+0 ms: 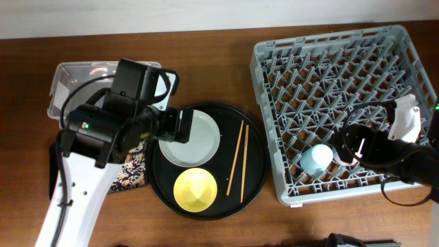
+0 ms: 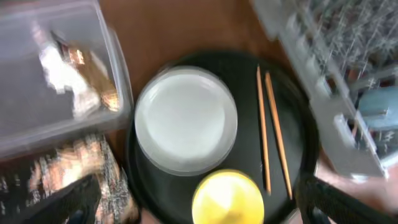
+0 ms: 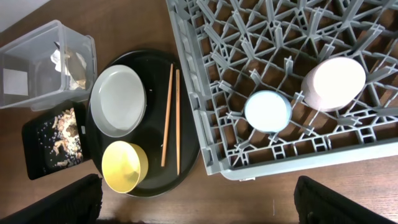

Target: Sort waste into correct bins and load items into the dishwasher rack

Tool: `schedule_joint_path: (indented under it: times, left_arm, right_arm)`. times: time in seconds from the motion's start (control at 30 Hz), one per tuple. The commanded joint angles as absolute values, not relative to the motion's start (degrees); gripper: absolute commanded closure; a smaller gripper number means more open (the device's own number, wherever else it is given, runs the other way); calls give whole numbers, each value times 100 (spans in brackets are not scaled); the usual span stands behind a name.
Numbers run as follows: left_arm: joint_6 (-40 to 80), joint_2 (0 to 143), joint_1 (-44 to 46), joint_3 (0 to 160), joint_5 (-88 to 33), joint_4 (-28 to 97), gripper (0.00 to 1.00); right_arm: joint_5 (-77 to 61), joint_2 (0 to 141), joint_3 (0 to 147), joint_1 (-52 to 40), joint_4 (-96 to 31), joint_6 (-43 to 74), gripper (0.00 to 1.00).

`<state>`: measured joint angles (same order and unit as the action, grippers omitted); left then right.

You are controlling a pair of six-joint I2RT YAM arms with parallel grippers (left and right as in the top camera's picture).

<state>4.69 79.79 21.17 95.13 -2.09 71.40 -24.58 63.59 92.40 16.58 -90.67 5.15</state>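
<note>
The pale grey plate (image 1: pixel 195 137), yellow bowl (image 1: pixel 195 190) and wooden chopsticks (image 1: pixel 238 161) lie on the round black tray (image 1: pixel 255 171). My left gripper (image 2: pixel 202 208) is open and empty, hovering above the plate (image 2: pixel 185 118) and bowl (image 2: pixel 227 198). The grey rack (image 1: pixel 343 82) holds the light-blue cup (image 3: pixel 267 111) and pink cup (image 3: pixel 333 83). My right gripper (image 3: pixel 196 205) is open and empty, high over the rack. The clear tub (image 2: pixel 37 134) holds white tissue (image 2: pixel 59 71) and the gold-brown wrapper (image 2: pixel 93 68). The flat black tray (image 3: pixel 34 162) holds the crumbly scraps (image 3: pixel 62 134).
The left arm (image 1: pixel 89 158) covers part of the tub (image 1: pixel 68 86) and the flat black tray in the overhead view. The right arm (image 1: pixel 398 158) lies over the rack's right front corner. Bare brown table runs along the front edge (image 1: pixel 274 226).
</note>
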Motion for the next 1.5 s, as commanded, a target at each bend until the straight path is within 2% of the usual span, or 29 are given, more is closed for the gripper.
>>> schedule_joint_path:
  times: [0.0, 0.1, 0.67, 0.77, 1.1, 1.2, 1.47]
  left_arm:
    - [-467, 7382, 2121, 9244, -89, 6038, 1]
    - [-740, 6751, 2121, 8554, -60, 5083, 1]
    - [-738, 2034, 1181, 3210, 19, 2165, 1]
    - [-735, 1433, 1181, 2495, 19, 1855, 1]
    - [-733, 43, 1170, 158, -209, -419, 1]
    - [-735, 25, 1133, 49, -355, 528, 1]
    - [-740, 34, 1133, 51, -217, 460, 1]
  right_arm:
    - [-2486, 6348, 9242, 1684, -9065, 471, 2]
    - [-2486, 6348, 9242, 1684, -9065, 471, 1]
    - [-2486, 6348, 9242, 1684, -9065, 471, 1]
    - [-2486, 6351, 9242, 1684, -9065, 471, 2]
    - [-2486, 6375, 9242, 1684, -9065, 471, 1]
    - [-2486, 6412, 9242, 1684, -9065, 473, 2]
    - [-2486, 6657, 9242, 1684, -9065, 471, 1]
